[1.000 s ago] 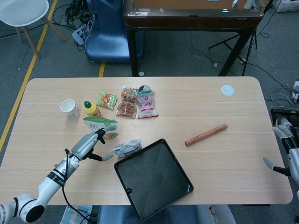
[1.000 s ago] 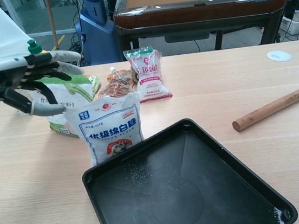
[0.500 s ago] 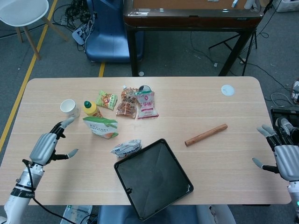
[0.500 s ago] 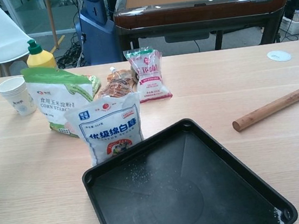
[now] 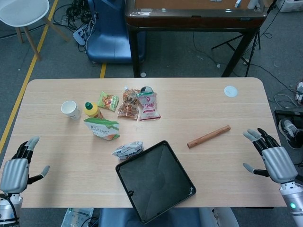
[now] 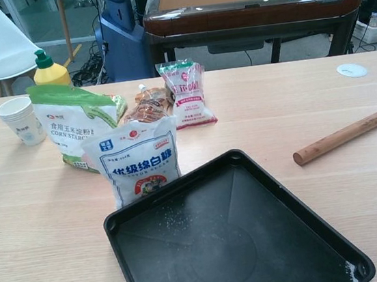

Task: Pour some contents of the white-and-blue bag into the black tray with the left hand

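The white-and-blue bag [image 5: 128,150] [image 6: 138,159] stands upright on the table, just behind the back left corner of the black tray [image 5: 155,180] [image 6: 235,238]. A few white grains lie on the tray floor. My left hand [image 5: 15,169] hangs open at the table's front left edge, far from the bag, holding nothing. At the front right edge my right hand [image 5: 272,160] is open too, fingers spread. Neither hand shows in the chest view.
A green-and-white corn starch bag [image 6: 74,125], a yellow bottle [image 6: 49,67] and a paper cup [image 6: 20,120] stand left of the bag. Snack packets [image 6: 186,92] lie behind it. A wooden rolling pin [image 6: 340,137] lies right of the tray. A white disc [image 6: 351,70] sits at the far right.
My left hand has drawn back from beside the bag to the table's front left edge, leaving the chest view. My right hand has shifted a little at the front right edge.
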